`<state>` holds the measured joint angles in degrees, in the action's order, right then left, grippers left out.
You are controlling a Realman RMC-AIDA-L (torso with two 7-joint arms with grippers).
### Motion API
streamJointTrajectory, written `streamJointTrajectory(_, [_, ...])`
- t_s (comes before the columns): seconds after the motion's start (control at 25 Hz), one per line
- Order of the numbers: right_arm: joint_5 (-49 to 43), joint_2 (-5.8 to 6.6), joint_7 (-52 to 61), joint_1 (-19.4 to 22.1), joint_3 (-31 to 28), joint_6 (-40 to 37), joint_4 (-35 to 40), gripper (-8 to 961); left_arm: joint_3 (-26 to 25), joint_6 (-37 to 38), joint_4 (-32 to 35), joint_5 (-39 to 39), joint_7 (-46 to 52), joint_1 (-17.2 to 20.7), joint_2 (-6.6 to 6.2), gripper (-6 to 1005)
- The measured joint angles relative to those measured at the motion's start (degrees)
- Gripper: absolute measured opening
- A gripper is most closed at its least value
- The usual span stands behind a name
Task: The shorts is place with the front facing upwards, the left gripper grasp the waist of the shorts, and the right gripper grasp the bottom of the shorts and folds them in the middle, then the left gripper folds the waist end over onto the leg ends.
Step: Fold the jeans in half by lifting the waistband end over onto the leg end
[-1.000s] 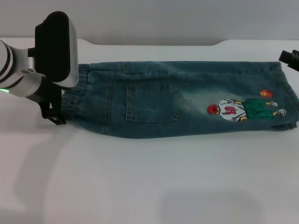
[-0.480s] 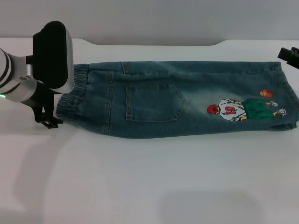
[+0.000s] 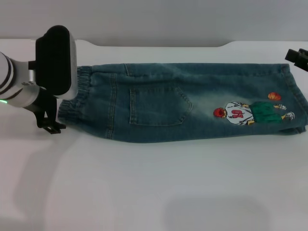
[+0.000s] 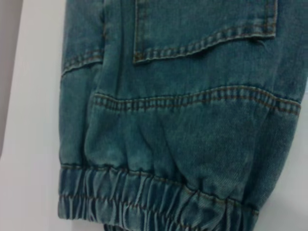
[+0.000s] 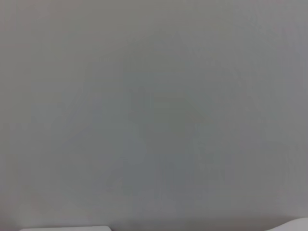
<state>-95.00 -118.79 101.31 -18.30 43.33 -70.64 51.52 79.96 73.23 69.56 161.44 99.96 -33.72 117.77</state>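
**Left claw at the waistband**

Head view: the shorts (image 3: 192,101) lie folded lengthwise on the white table (image 3: 144,192), pocket face up. The left gripper (image 3: 48,122) hangs just beside the waist (image 3: 72,103); whether it is spread cannot be told. The right gripper (image 3: 298,57) sits near the leg ends (image 3: 296,96), its state unclear.

Left wrist view: the ruched waist (image 4: 154,202) runs along the bottom of the frame.

Right wrist view: only blank grey.

Left gripper (image 3: 50,126): fingers in view below its boxy body; opening not discernible. Right gripper (image 3: 298,58): only dark tips showing, cut by the head view's edge; state not discernible. Waist (image 3: 72,98): partly covered by the left gripper. Shorts (image 4: 183,120): cropped on three sides in left wrist view.
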Motion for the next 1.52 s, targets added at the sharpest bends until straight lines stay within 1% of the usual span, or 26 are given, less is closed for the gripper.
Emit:
streamJointTrajectory(0.36, [0.00, -0.04, 0.03, -0.01, -0.03, -0.03, -0.39, 445, 1.73, -1.93, 0.40, -0.27, 0.39, 1.01, 0.13, 801])
streamJointTrajectory(1.0, [-0.01, -0.04, 0.03, -0.50, -0.44, -0.02, -0.41, 445, 4.09, -4.79, -0.85, -0.47, 0.50, 1.47, 0.08, 797])
streamJointTrajectory(1.28, [-0.01, -0.04, 0.09, -0.53, -0.53, -0.01, -0.46, 445, 4.09, -6.12, -1.52, -0.56, 0.72, 1.55, 0.08, 796])
streamJointTrajectory(1.52, [0.05, -0.04, 0.12, -0.51, -0.53, 0.19, -0.54, 445, 4.27, -6.55, -2.02, -0.35, 1.27, 1.56, 0.08, 584])
